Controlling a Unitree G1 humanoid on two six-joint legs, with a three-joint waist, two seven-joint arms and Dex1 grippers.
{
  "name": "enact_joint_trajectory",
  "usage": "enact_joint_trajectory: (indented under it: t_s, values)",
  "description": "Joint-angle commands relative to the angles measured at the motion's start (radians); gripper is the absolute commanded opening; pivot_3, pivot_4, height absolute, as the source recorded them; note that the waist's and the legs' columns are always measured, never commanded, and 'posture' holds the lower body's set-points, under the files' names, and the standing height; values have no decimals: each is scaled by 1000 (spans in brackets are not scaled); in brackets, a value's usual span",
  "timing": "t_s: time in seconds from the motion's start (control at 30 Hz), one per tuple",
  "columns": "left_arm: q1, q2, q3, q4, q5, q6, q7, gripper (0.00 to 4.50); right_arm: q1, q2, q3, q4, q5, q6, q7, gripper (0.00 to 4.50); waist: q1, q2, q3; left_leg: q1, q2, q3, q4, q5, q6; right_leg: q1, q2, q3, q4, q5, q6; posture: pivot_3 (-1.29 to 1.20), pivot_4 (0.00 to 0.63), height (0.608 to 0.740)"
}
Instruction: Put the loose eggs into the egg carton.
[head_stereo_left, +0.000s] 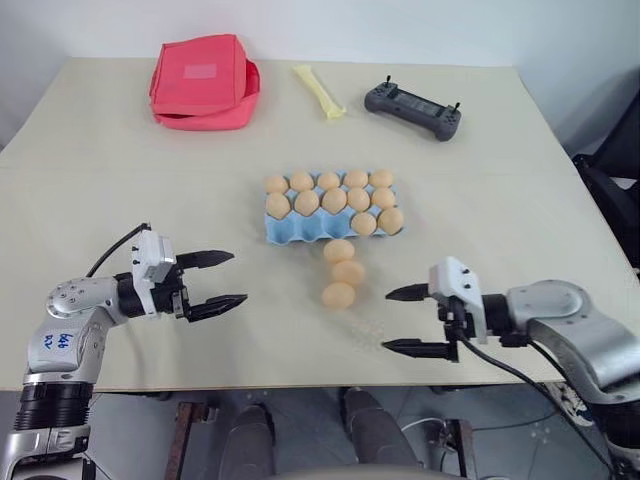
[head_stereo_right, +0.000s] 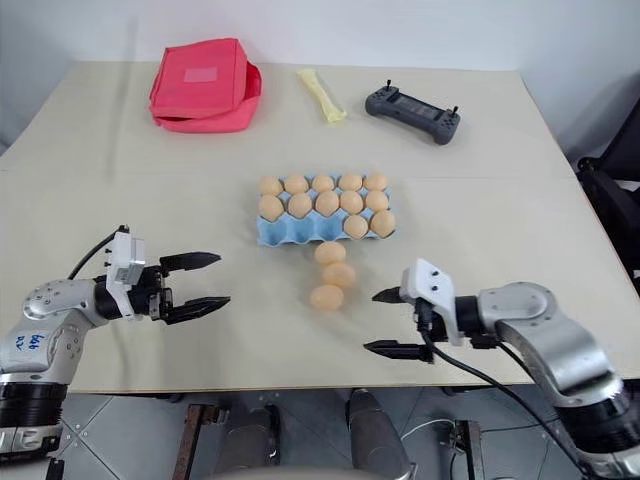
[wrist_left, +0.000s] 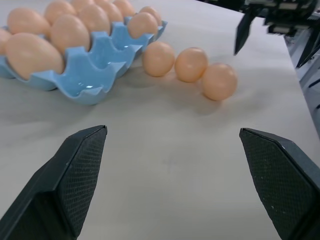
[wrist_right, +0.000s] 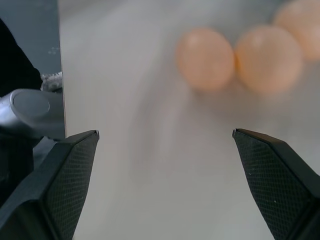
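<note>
A light blue carton (head_stereo_left: 300, 231) is seen near the middle of a pale table (head_stereo_left: 120, 150). The far row of the carton is filled by 5 eggs, and the middle row is filled by 5 more. In the near row, 2 eggs are held in the cups at the right end, and the cups to their left are seen bare and blue. 3 loose eggs (head_stereo_left: 347, 272) are laid on the table just in front of the carton, in a short line that runs toward the near edge, each one touching or almost touching the next. The left gripper (head_stereo_left: 222, 279) is held above the table to the left of the loose eggs, well apart from them, with its jaws spread wide and nothing between them. The right gripper (head_stereo_left: 408, 320) is held to the right of the loose eggs, near the closest one, and its jaws are also spread wide and nothing is gripped. At the far side of the table a red pouch (head_stereo_left: 203, 82), a pale yellow strip (head_stereo_left: 320, 91) and a dark controller (head_stereo_left: 412, 108) are seen.
</note>
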Motion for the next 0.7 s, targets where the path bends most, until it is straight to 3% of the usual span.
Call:
enact_joint_trajectory:
  t_s: [0.03, 0.23, 0.7]
  values:
    - [33, 13, 27, -71, -30, 16, 5, 4500, -56, 46, 50, 41, -27, -32, 5, 4487, 1, 0, 0, 0, 0, 0, 0, 0, 0, 0, 0, 0, 0, 0, 0, 0, 150, 740]
    - [94, 30, 63, -136, -54, 37, 2, 4500, -144, 127, 97, 126, -48, -35, 7, 4487, 3, 0, 0, 0, 0, 0, 0, 0, 0, 0, 0, 0, 0, 0, 0, 0, 150, 740]
    - [152, 21, 101, -167, -63, -17, 0, 4500, -193, 219, 111, 166, -51, -10, -12, 4487, 8, 0, 0, 0, 0, 0, 0, 0, 0, 0, 0, 0, 1, 0, -1, 0, 150, 740]
